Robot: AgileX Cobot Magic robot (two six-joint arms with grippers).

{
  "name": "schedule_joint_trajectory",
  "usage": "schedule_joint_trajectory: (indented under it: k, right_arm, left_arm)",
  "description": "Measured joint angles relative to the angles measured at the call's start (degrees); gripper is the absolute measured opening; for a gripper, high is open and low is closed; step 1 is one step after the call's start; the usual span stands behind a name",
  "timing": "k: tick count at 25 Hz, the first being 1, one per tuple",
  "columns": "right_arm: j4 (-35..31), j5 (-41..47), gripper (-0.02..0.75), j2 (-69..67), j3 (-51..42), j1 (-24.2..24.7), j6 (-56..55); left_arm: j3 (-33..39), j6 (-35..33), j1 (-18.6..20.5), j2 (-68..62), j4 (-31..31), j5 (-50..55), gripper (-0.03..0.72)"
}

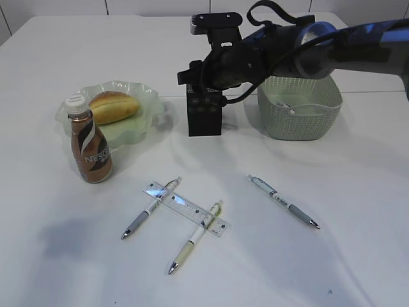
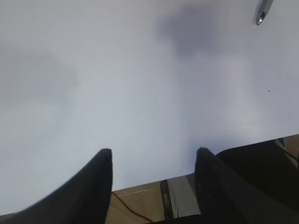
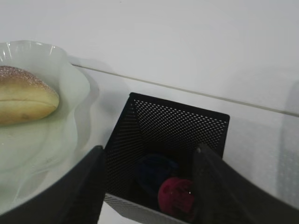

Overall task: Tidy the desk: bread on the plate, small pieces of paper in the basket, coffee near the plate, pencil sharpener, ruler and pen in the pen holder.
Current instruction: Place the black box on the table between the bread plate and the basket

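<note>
My right gripper (image 1: pixel 206 88) (image 3: pixel 149 149) hangs open over the black mesh pen holder (image 1: pixel 204 115) (image 3: pixel 177 126), with nothing between its fingers. At the holder's bottom lie a red pencil sharpener (image 3: pixel 175 196) and a dark blue round piece (image 3: pixel 154 170). The bread (image 1: pixel 114 105) (image 3: pixel 23 95) lies on the pale green plate (image 1: pixel 144 125) (image 3: pixel 70 88). The coffee bottle (image 1: pixel 89 141) stands at the plate's front. Three pens (image 1: pixel 151 209) (image 1: pixel 195 238) (image 1: pixel 283 201) and a clear ruler (image 1: pixel 185 208) lie on the table in front. My left gripper (image 2: pixel 154 150) is open over bare table.
The pale green basket (image 1: pixel 300 121) stands right of the pen holder, with white paper bits (image 1: pixel 291 105) inside. A pen tip (image 2: pixel 261 11) shows at the top right of the left wrist view. The table's near edge runs under the left gripper.
</note>
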State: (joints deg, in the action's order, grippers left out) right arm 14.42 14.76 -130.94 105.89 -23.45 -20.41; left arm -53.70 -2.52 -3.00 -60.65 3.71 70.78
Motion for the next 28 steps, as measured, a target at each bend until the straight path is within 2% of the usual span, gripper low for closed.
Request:
schedule_joint_trajectory:
  k: [14,28]
  right_arm:
    - [-0.3,9.0,0.461,4.7,0.0,0.3,1.3]
    - [-1.9,23.9,0.46,14.0,0.0,0.3,14.5]
  left_arm:
    - [0.0,0.0,0.0,0.0,0.0,0.0,0.394]
    - [0.0,0.0,0.0,0.0,0.0,0.0,0.394]
